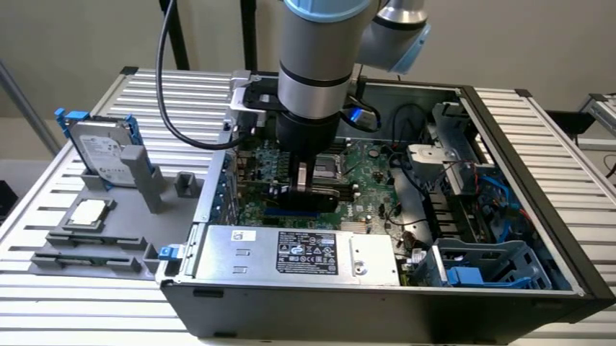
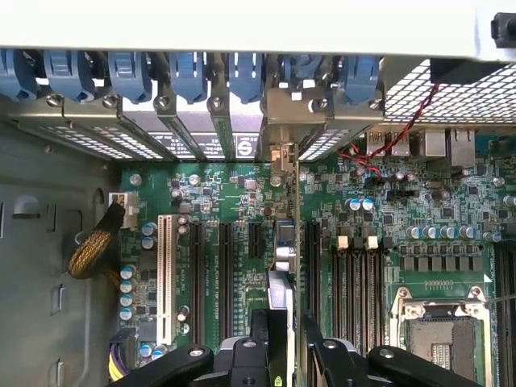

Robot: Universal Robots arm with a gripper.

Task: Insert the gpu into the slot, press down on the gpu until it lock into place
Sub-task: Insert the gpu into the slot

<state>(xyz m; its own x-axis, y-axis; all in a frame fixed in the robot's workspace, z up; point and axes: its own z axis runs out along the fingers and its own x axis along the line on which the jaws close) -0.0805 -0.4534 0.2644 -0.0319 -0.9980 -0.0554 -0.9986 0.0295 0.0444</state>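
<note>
Robotics lab bench: slatted aluminium table (image 1: 77, 310), open computer case (image 1: 385, 311), hard drive (image 1: 99, 151) on grey holders (image 1: 146, 182).

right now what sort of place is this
Probably a robotics lab bench for PC assembly: an open computer case on a slatted table, a robot arm reaching into it, and a hard drive parked in a fixture beside it.

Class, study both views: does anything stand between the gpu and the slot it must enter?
Nothing visible does. The gripper holds the gpu on edge right above the blue slot; no cable or part crosses between them.
</note>
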